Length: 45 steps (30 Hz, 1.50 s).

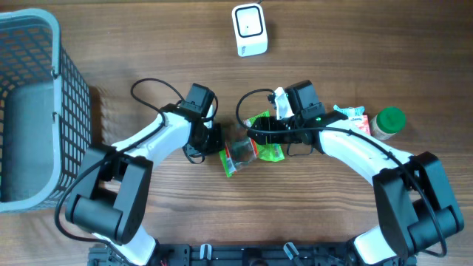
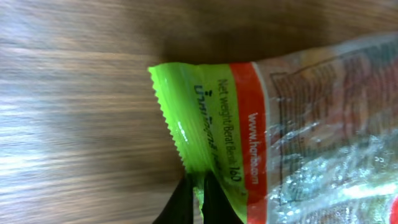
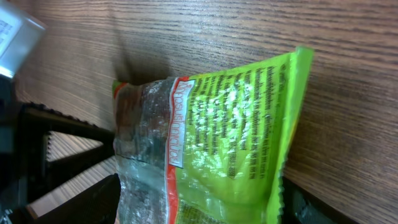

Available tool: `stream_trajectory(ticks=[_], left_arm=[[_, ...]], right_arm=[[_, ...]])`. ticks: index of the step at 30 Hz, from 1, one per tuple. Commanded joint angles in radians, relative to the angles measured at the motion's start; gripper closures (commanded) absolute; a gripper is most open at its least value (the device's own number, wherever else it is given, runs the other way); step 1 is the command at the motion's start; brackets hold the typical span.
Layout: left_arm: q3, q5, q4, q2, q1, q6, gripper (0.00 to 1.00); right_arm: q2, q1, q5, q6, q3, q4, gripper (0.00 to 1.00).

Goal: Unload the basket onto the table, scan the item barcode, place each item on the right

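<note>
Wood table (image 1: 355,44) under everything. Far left, big grey mesh basket (image 1: 70,89). Both arms bent in toward ctr, meeting at the snack pkt (image 1: 242,154): green ends, orange band, clear middle w/ print. Pkt mid-table between the two wrists, well below the scanner. L gripper (image 2: 196,198) pinched tight on the pkt's green crimped end, dark fingertips together on the seal's edge, zigzag cut just beside them. R gripper (image 3: 199,205) spread wide, one black finger each side of the pkt, pkt filling nearly all the gap. Touching the pads or not, can't tell from the wrist cam. Shadow on the wood beside the pkt in R wrist view. Up top, white scanner (image 1: 249,29) w/ dark-rimmed window facing up, well apart from both grippers. Right side, upright jar (image 1: 386,123) w/ green lid, near the R forearm. Smallest: second pkt (image 1: 353,117), white and teal, partly hidden under that arm, just beside the jar.
</note>
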Motion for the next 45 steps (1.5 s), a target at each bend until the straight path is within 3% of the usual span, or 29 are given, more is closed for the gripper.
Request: stream_trajectory(ticks=[1, 18, 22, 35, 45], left_arm=[[0.006, 0.027, 0.021, 0.043, -0.014, -0.018, 0.96], [0.006, 0.026, 0.068, 0.052, -0.024, -0.026, 0.96], [0.006, 0.026, 0.068, 0.052, -0.024, -0.026, 0.96], [0.006, 0.026, 0.068, 0.052, -0.024, -0.026, 0.96], [0.006, 0.022, 0.068, 0.052, -0.024, -0.026, 0.96]], right_arm=[[0.005, -0.003, 0.01, -0.02, -0.003, -0.012, 0.21], [0.005, 0.002, -0.004, 0.072, -0.095, 0.029, 0.26], [0.005, 0.002, -0.145, 0.087, -0.171, 0.149, 0.33], [0.005, 0.002, -0.424, 0.089, -0.19, 0.239, 0.32], [0.005, 0.048, -0.297, 0.166, -0.193, 0.295, 0.34]])
